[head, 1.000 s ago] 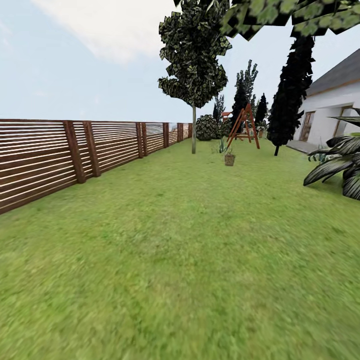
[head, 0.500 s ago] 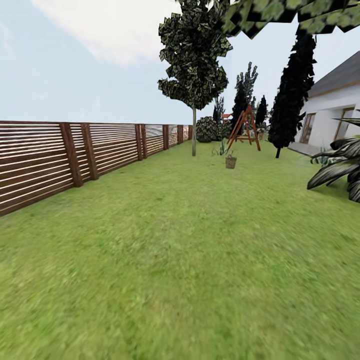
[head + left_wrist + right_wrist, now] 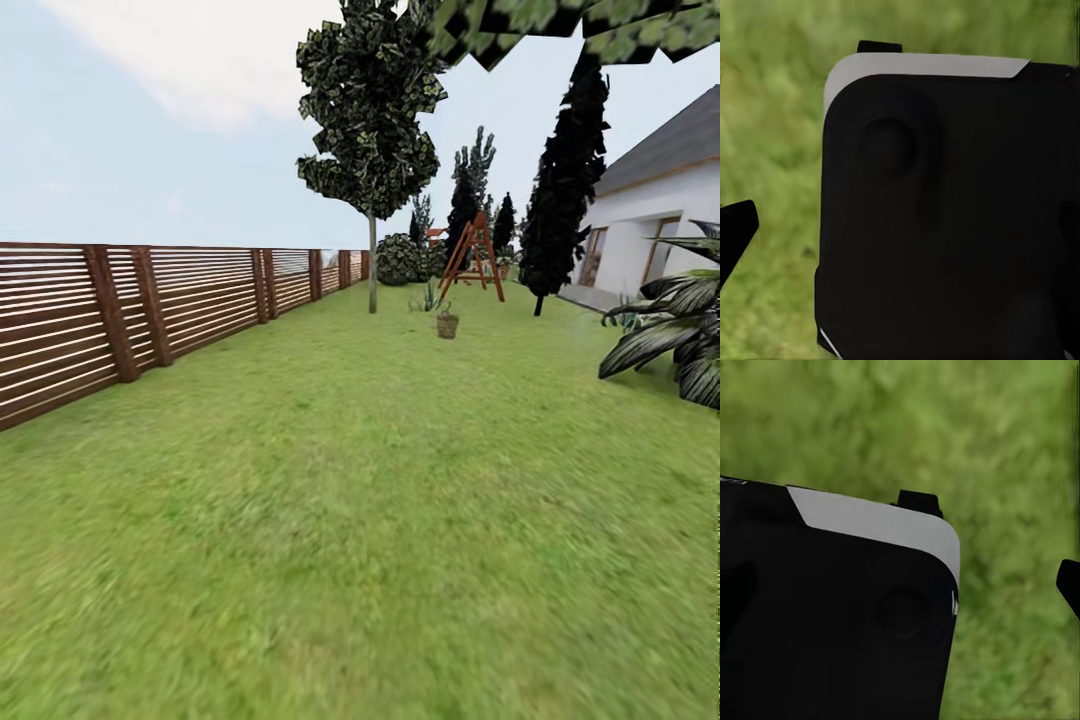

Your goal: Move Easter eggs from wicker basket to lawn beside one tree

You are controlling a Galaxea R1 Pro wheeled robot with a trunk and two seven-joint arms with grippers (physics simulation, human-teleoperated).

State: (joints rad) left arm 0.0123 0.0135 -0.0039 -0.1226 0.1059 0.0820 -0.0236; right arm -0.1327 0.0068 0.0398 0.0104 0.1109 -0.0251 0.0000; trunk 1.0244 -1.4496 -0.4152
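Far off on the lawn [image 3: 340,520], a small brown wicker basket [image 3: 447,325] stands in the grass. It is too distant to tell whether the Easter eggs are inside. Just left of it and a little farther away rises a tree [image 3: 372,278] with a slim bare trunk and a dark leafy crown. In the left wrist view a black fingertip [image 3: 735,234] juts in at the frame's edge beside a large black body panel [image 3: 945,210], over grass. The right wrist view has a similar black panel [image 3: 832,615] and a dark fingertip [image 3: 1069,583] over grass.
A brown slat fence [image 3: 150,310] runs along the left side. A wooden swing frame [image 3: 470,255], a round dark bush [image 3: 398,260] and dark columnar trees [image 3: 560,180] stand at the back. A white house [image 3: 650,220] and a spiky striped plant [image 3: 670,330] are on the right.
The whole head view has shifted: fence, tree and basket sit slightly further left and lower in the picture, so the camera has moved. Nothing in the garden itself has changed.
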